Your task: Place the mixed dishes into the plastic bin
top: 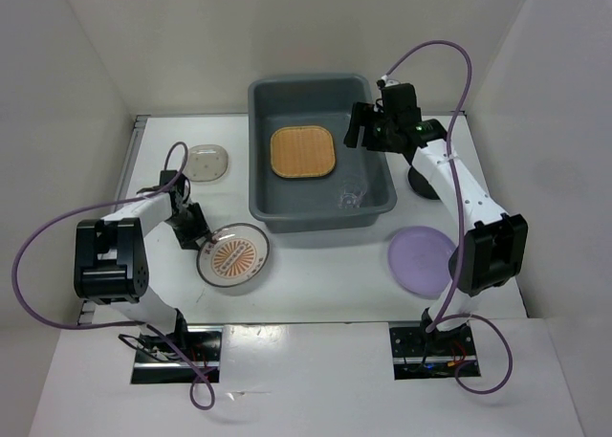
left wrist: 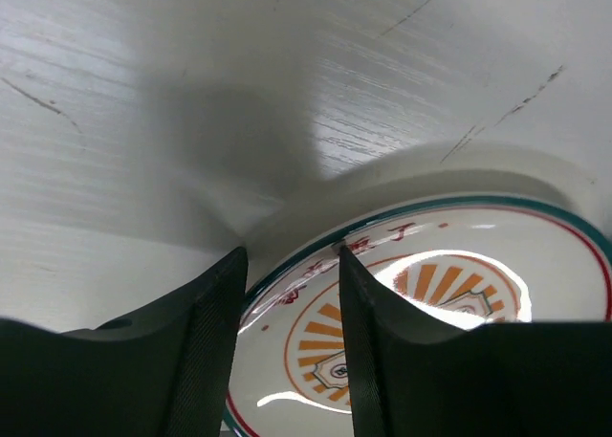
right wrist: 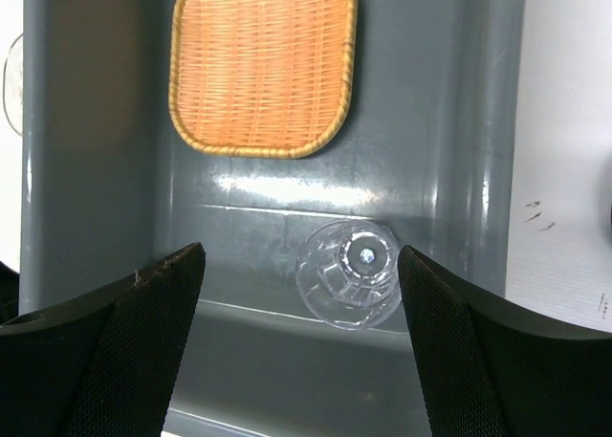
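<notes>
The grey-blue plastic bin (top: 260,160) stands at the middle back. In it lie the bamboo tray (top: 302,152) and the clear glass cup (top: 350,198), the cup near the front wall. My right gripper (top: 368,126) hangs open and empty above the bin; its wrist view shows the cup (right wrist: 349,274) below, between the fingers, and the tray (right wrist: 263,64). The sunburst plate (top: 233,255) lies front left. My left gripper (top: 196,229) is open at its left rim, one finger (left wrist: 382,351) over the plate (left wrist: 449,284), the other outside it.
The lilac plate (top: 422,260) lies front right beside the right arm. The small beige dish (top: 207,162) sits left of the bin. The small black dish (top: 424,185) is right of the bin, partly behind the right arm. White walls close in the table.
</notes>
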`<action>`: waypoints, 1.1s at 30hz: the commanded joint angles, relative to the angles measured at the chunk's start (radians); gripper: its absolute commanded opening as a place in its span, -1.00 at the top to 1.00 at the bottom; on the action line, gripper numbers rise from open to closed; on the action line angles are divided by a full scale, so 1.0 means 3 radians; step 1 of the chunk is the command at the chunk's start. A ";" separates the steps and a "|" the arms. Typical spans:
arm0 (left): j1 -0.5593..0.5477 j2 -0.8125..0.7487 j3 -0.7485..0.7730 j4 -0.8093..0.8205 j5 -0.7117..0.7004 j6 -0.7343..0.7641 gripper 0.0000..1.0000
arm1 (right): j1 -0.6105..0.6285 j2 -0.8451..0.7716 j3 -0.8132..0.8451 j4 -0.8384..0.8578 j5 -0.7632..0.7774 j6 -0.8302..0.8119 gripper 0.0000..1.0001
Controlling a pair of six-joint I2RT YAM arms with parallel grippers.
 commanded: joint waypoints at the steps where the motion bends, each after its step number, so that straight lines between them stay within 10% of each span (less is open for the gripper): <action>1: 0.0015 0.0081 0.0054 0.0040 0.0169 0.0091 0.01 | 0.0001 -0.0010 0.0167 -0.0002 0.0116 -0.0024 -0.73; 33: -0.1090 0.0332 0.0043 -0.0221 0.0763 0.0091 0.49 | 0.0001 -0.0020 0.0229 -0.0002 0.0274 -0.0024 -0.73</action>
